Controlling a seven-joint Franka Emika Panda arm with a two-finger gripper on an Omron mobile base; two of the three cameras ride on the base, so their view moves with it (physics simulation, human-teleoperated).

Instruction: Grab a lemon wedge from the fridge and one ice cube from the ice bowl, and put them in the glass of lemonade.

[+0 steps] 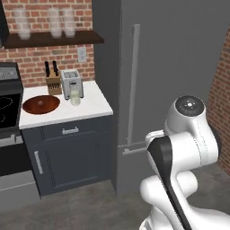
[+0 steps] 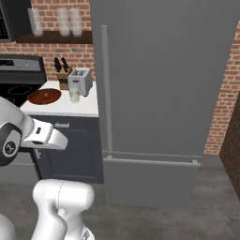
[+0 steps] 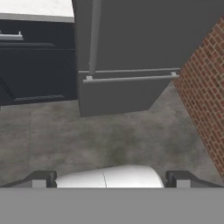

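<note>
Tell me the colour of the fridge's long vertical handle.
Light grey, paler than the dark-grey fridge door behind it. The handle shows best in the right base view.

Even, soft rendered light, moderately bright, no glare, fridge (image 2: 164,93) flatly lit, faint shade under the bench (image 1: 96,105) edge, slightly soft low-resolution edges, floor mottled at 6 o'clock

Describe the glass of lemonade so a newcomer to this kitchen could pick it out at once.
Start at the tall grey fridge and look to the white counter beside it. In front of the silver toaster stands the glass of lemonade, next to a brown wooden bowl. It is short and clear, with pale yellowish liquid, unlike the taller frosted glasses on the shelf above.
</note>
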